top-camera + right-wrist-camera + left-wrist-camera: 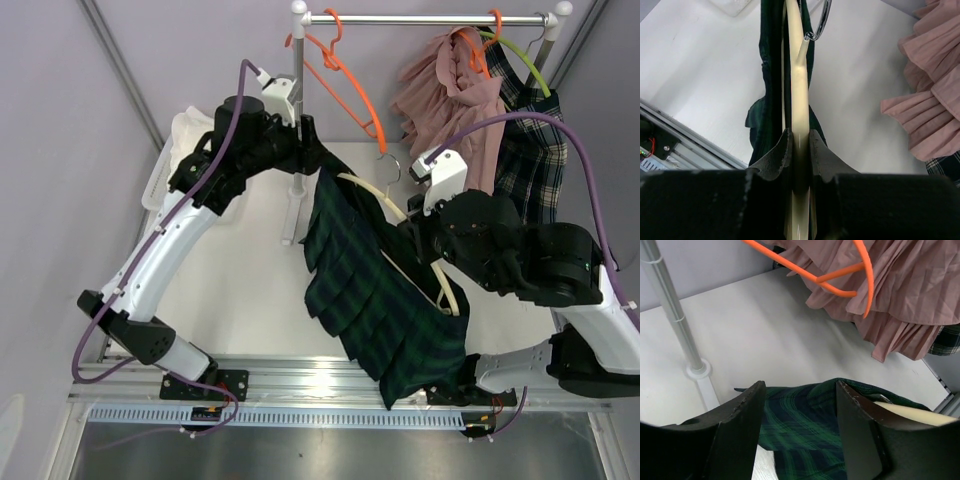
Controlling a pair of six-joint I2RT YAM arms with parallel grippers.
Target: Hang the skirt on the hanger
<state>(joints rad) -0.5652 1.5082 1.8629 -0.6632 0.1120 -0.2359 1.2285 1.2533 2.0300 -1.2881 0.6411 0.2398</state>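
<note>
From above, the skirt, dark green plaid, hangs in a long slant across the middle of the white surface, its upper end far and left, its hem near and right over the front rail. A cream hanger runs along its right edge, partly inside the cloth, with the metal hook pointing far. The left tool sits at the skirt's upper corner, beside the upright pole of the clothes rack. The right tool meets the hanger from the right, about midway along it. On the rack's bar hang orange hangers, a pink garment and a dark checked garment. A white tray lies at the far left.

In the left wrist view, the left tool has its two dark fingers spread apart, with plaid skirt cloth filling the gap between them. Whether either finger presses the cloth I cannot tell. The end of the cream hanger shows just right of the right finger. Beyond are the rack pole, an orange hanger and the pink pleats.

In the right wrist view, the right tool is pressed together on the cream hanger, which runs straight away from the fingers to its metal hook. Skirt cloth hangs along the hanger's left side and shows behind it on the right.
</note>
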